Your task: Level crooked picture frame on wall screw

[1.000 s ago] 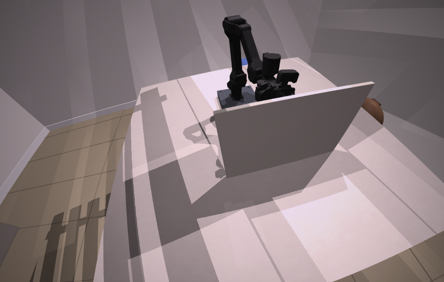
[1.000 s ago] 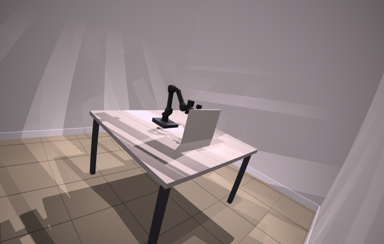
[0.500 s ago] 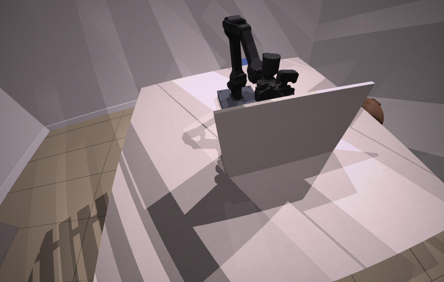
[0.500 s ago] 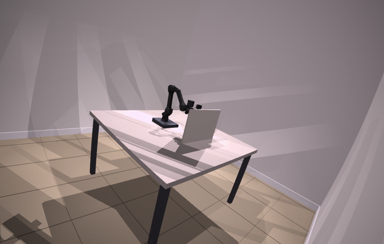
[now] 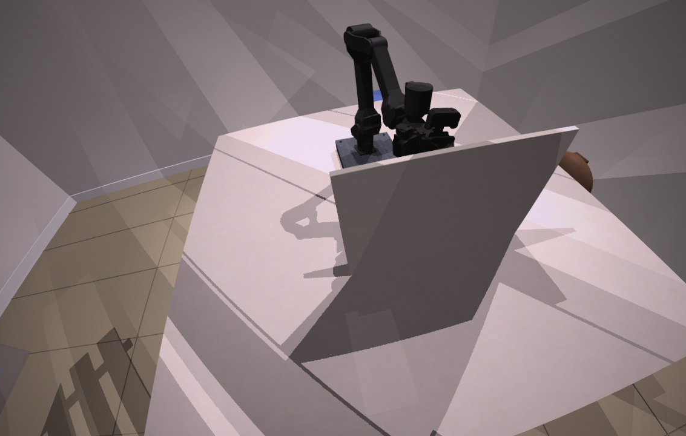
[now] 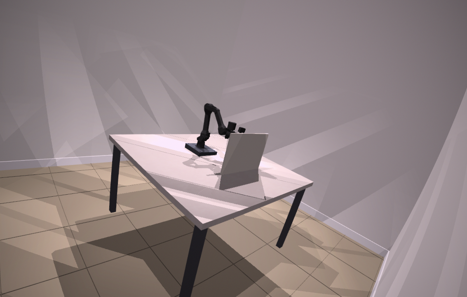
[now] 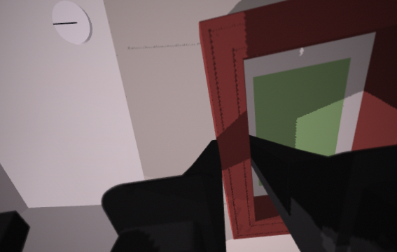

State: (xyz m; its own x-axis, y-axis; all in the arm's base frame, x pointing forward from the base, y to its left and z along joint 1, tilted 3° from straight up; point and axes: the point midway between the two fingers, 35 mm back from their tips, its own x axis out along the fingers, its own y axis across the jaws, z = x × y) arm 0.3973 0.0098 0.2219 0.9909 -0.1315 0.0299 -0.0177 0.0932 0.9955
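Note:
The picture frame [image 7: 231,84] is red with a pale mat and a green picture, in front of the upright grey panel [image 5: 442,217] [image 6: 244,155] [image 7: 166,105]. In the wrist view its top edge rises to the right, but the camera is angled, so I cannot tell how level it hangs. My gripper [image 7: 230,143] is shut on the frame's left side bar, one black finger outside it and one over its inner side. The screw and the notched strip are hidden. The top and exterior views see only the panel's back, which hides the frame and the fingertips.
The panel stands on a pale table [image 5: 594,325] [image 6: 176,184], with the arm's dark base [image 6: 201,149] behind it. A brown rounded object [image 5: 578,171] shows past the panel's right edge. A white disc [image 7: 72,22] is at the wrist view's upper left.

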